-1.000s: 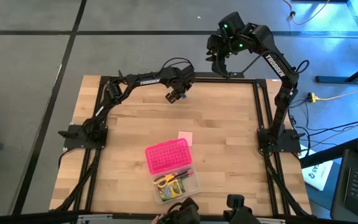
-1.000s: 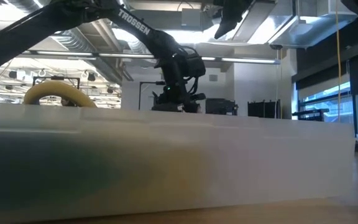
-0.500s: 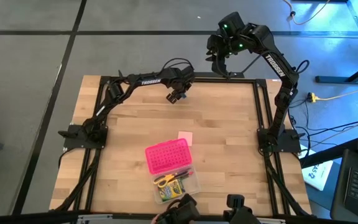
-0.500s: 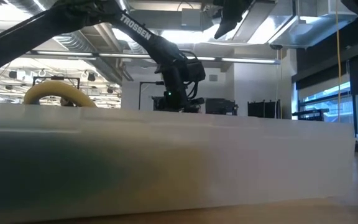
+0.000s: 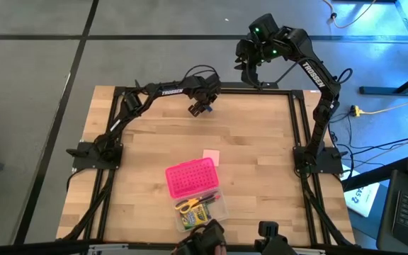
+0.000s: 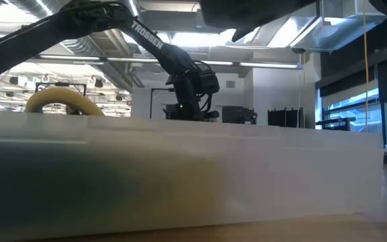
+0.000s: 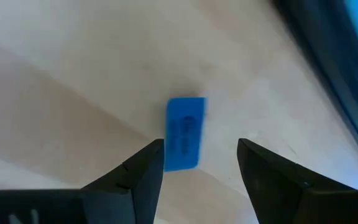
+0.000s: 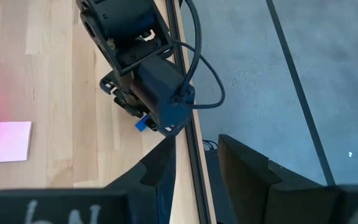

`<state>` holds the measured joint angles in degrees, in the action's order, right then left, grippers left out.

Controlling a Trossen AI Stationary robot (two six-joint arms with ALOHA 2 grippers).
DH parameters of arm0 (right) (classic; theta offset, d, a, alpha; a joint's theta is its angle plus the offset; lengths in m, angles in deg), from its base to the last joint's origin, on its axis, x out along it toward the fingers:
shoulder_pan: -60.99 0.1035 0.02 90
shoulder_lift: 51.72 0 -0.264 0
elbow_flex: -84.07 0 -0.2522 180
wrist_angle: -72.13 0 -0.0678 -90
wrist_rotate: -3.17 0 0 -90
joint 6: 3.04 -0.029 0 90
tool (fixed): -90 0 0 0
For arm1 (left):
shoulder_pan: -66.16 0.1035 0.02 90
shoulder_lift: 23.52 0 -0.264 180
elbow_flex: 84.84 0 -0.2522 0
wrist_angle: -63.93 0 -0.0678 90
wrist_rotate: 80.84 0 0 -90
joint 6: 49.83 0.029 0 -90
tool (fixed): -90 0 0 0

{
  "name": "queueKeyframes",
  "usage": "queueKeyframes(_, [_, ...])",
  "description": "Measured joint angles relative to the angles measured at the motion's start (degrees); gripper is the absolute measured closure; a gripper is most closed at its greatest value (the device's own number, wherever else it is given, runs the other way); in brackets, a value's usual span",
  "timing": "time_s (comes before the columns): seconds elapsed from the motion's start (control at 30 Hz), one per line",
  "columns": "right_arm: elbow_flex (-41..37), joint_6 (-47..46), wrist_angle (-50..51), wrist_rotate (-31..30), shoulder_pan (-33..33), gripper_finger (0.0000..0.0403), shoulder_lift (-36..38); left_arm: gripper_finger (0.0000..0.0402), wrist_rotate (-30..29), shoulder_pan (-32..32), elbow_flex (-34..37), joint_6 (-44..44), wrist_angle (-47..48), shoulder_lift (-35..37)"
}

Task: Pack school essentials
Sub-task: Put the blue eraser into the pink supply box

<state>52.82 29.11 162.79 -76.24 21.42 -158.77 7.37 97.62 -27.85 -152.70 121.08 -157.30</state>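
Note:
A tiny blue piece point(image 7: 184, 132) lies flat on the wooden table near its far edge. My left gripper point(image 5: 200, 108) hovers over it, open, with one finger point(image 7: 148, 163) beside the piece and the other point(image 7: 260, 163) farther off; the right wrist view shows the piece point(image 8: 142, 124) under that gripper. The clear half point(image 5: 204, 207) of a bright pink dotted box point(image 5: 190, 177) near the front edge holds yellow-handled scissors, a crayon box and pens. A pale pink pad point(image 5: 211, 156) lies flat beside the box. My right gripper point(image 5: 250, 65) is open, raised beyond the far edge.
Black frame rails point(image 5: 292, 120) run along the table's left, right and far edges. The clear box wall point(image 6: 180, 175) fills the lower half of the low view. Bare wood point(image 5: 161, 142) lies between the left gripper and the pink box.
My left arm has sunk a little over the far edge, and its gripper has shifted slightly toward the table's left. Its fingers stay open.

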Motion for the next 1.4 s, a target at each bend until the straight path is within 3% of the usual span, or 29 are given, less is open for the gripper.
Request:
queueKeyframes(0.27, [0.0, 0.0, 0.0, 0.0, 0.0, 0.028, 0.0, 0.0205, -0.3, 0.6, 0.0, 7.1, -0.9, 0.0])
queueKeyframes(0.63, [0.0, 0.0, 0.0, 0.0, 0.0, 0.028, 0.0, 0.0205, -0.2, 0.7, 0.0, 10.4, 0.0, 0.0])
queueKeyframes(1.1, [0.0, 0.0, 0.0, 0.0, 0.0, 0.028, 0.0, 0.0205, -2.0, 0.3, -0.3, 10.6, 1.6, -0.9])
queueKeyframes(1.4, [0.0, 0.0, -0.5, 0.0, 0.0, 0.028, 0.0, 0.0205, 1.0, 1.3, -0.3, 8.9, 1.7, -0.9])
